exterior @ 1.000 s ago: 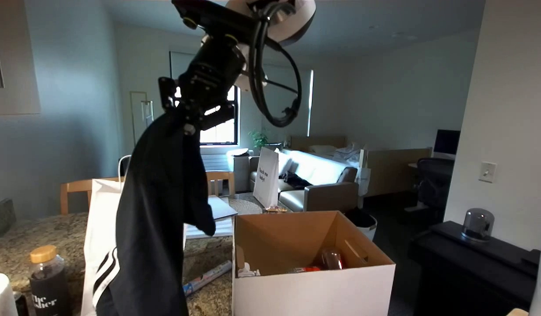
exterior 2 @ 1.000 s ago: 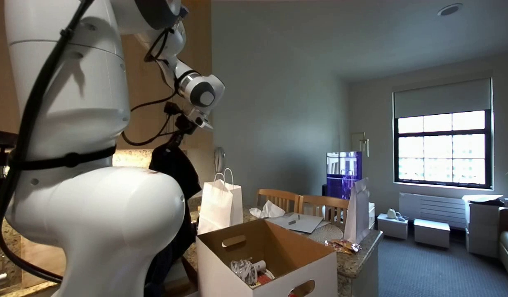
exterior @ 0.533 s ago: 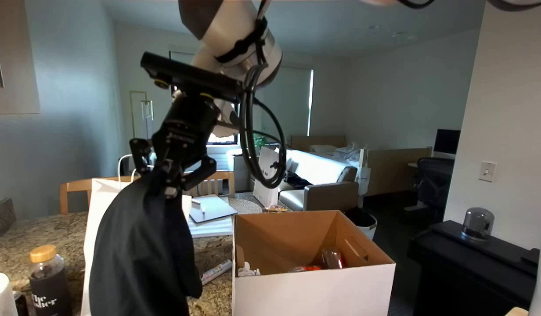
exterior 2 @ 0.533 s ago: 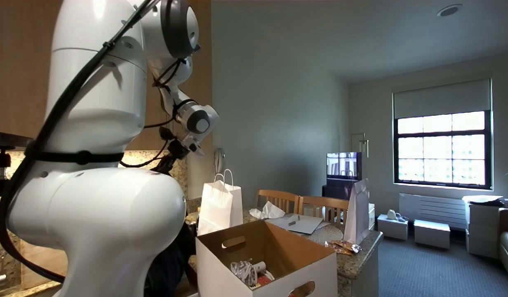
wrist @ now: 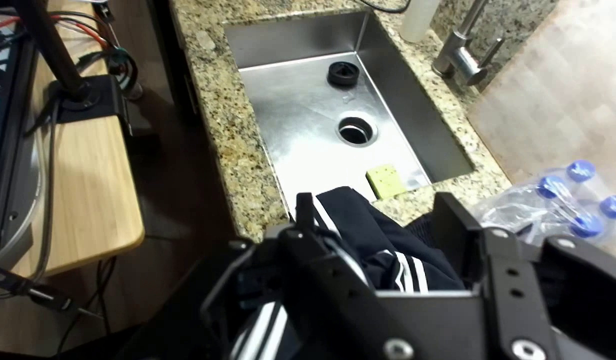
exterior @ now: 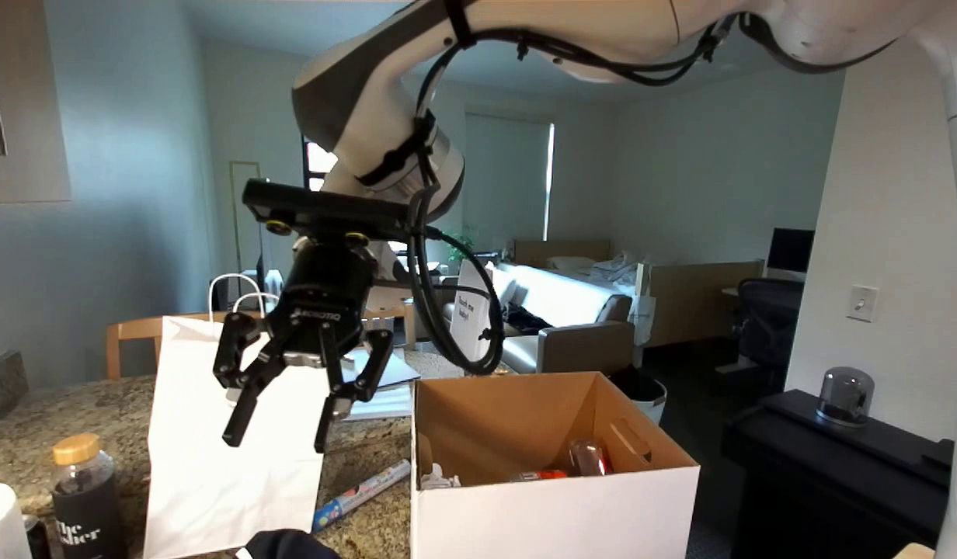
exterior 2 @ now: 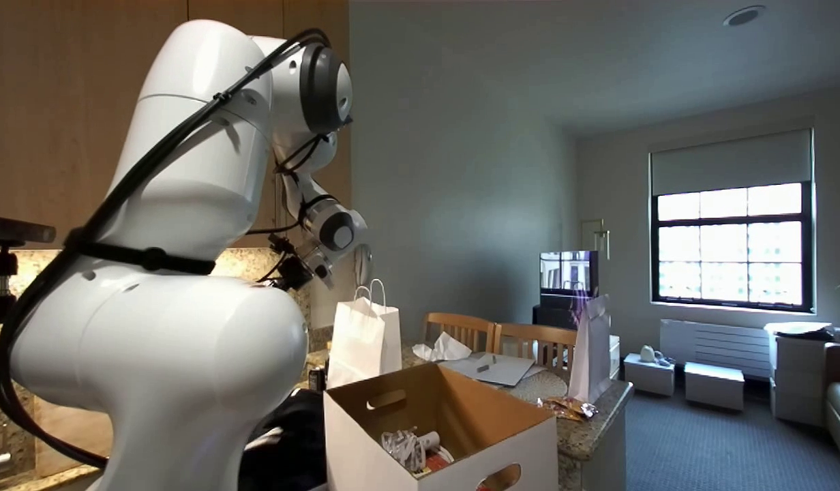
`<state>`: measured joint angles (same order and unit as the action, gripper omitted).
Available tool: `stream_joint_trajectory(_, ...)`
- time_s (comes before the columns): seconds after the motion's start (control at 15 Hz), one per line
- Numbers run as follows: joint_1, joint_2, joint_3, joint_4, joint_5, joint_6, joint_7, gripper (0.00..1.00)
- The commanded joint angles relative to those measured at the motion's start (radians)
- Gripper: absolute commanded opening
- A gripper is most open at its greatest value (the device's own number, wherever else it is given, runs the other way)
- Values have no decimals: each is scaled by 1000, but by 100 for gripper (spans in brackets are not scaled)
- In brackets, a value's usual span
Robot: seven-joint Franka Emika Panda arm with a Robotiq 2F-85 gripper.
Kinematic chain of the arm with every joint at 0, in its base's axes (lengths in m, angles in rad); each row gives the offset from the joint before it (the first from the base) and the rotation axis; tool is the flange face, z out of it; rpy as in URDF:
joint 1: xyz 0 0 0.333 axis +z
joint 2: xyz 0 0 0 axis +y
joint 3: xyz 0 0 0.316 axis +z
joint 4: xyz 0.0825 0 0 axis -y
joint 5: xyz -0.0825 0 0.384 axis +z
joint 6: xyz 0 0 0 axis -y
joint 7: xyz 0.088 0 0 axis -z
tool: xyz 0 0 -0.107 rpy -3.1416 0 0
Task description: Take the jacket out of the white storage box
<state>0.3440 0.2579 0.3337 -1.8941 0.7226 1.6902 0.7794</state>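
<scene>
The black jacket with white stripes (wrist: pixel 355 217) lies in a heap on the counter, beyond the open jaws in the wrist view, reaching to the sink's edge. Only a dark bit of it (exterior: pixel 288 546) shows at the bottom of an exterior view; elsewhere the arm partly hides it (exterior 2: pixel 294 436). My gripper (exterior: pixel 277 442) hangs above the jacket, its fingers spread with nothing between them. The white storage box (exterior: pixel 552 516) stands beside it, outside the jaws, its top uncovered. Inside the box are white cables (exterior 2: pixel 406 450) and a brownish glass item (exterior: pixel 587 458).
A white paper bag (exterior: pixel 238 458) stands right behind the gripper. Nearby on the counter are a bottle with a wooden cap (exterior: pixel 85 497) and a printed tube (exterior: pixel 362 494). The wrist view holds a sink (wrist: pixel 308 115), a sponge (wrist: pixel 385 181) and wrapped water bottles (wrist: pixel 553 210).
My gripper has come down and its fingers have spread. The jacket, hanging from it before, has been let go and has dropped out below. The box has not moved.
</scene>
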Motion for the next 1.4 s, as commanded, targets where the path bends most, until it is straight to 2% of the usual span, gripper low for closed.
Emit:
stream_joint_trajectory(0.0, 25, 49, -19, 37, -25, -70, 30, 94)
stream_joint_trajectory(0.2, 3, 19, -53, 44, -25, -68, 2, 100)
stream_joint_trajectory(0.33, -23, -61, -85, 31, -36, -29, -53, 100)
stream_joint_trajectory(0.67, -107, -273, -159, -4, -85, -16, -151, 100)
stream_joint_trajectory(0.87, -167, -408, -202, -37, -223, -49, -232, 100)
stream_joint_trajectory(1.0, -207, -482, -229, -26, -334, -137, -309, 100)
stream_joint_trajectory(1.27, -281, -611, -298, 7, -511, -312, -567, 100)
stream_joint_trajectory(1.33, -294, -634, -309, 13, -558, -322, -628, 100)
